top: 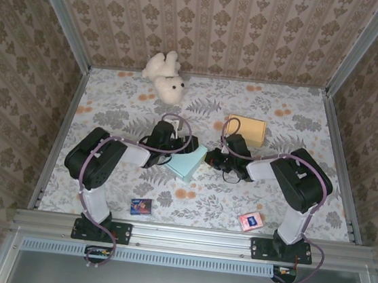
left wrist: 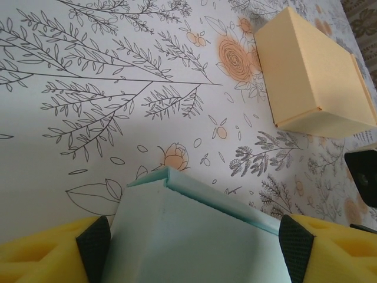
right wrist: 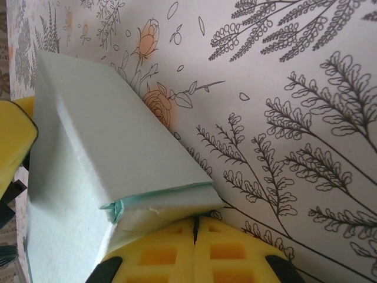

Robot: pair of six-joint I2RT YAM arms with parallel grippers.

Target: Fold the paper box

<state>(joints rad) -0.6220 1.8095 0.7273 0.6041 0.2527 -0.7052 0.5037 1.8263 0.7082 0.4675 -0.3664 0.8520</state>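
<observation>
**Mint Box Caught Between Two Pincers at Mid-Table**

Nearest the arms' bases, two small cards lie on the floral table point(top: 302, 106), well apart: a blue card point(top: 141, 206) on the left and a pink card point(top: 251, 221) on the right.

Past them, at the middle of the table, sits the paper box point(top: 188, 163), pale mint and turned at an angle to the table's edge. The left gripper point(left wrist: 194, 247) reaches it from the left with its jaws spread wide astride it. In the left wrist view a black pad point(left wrist: 94, 250) lies against each side wall, so the gripper grasps the box across its width. The right gripper point(right wrist: 195, 227) comes from the other side, clenched with its yellow fingers point(right wrist: 159, 253) pressed together and nothing seen between them. Their tips touch the box's end, just under a folded edge where a flap meets the corner.

Farther back on the right, an orange box point(top: 247, 130) rests closed on the table, apart from the mint one. At the far edge, by the patterned wall, a white teddy bear point(top: 166, 77) lies.
</observation>
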